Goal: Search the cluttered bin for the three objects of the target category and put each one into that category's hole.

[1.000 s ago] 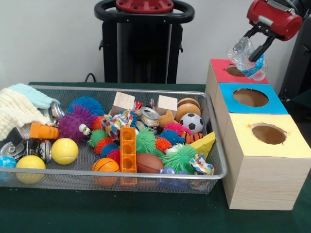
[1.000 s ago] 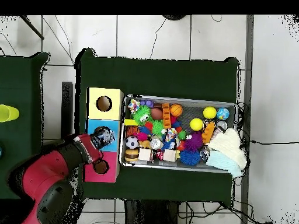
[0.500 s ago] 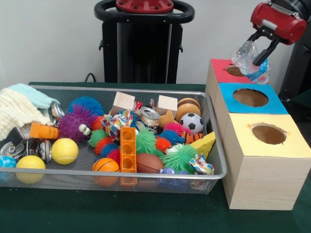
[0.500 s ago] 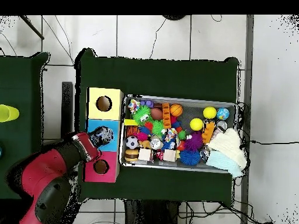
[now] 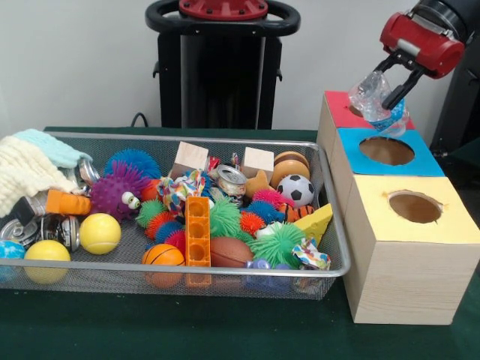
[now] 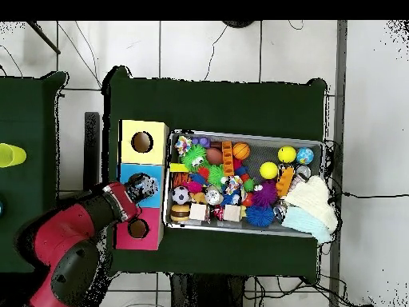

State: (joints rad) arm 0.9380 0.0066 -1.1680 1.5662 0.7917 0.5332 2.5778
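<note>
My gripper (image 5: 384,88) (image 6: 140,189) is shut on a crumpled clear plastic bottle (image 5: 377,101) with a blue label. The bottle hangs above the blue-topped box (image 5: 387,151). In the overhead view the bottle (image 6: 144,187) sits over the blue box (image 6: 142,177), near the red box (image 6: 139,228). The yellow-topped box (image 5: 415,208) is nearest in the front view. The wire mesh bin (image 5: 172,281) holds crushed cans (image 5: 230,180), balls and blocks.
The bin is crowded with spiky balls (image 5: 120,189), a soccer ball (image 5: 295,190), wooden blocks (image 5: 190,157), an orange brick stack (image 5: 197,233) and folded cloths (image 5: 30,169) at its left end. A yellow-green cup (image 6: 9,154) stands on a side table in the overhead view.
The gripper with the bottle swung slightly right and down, then came back left and down, ending lower over the blue box.
</note>
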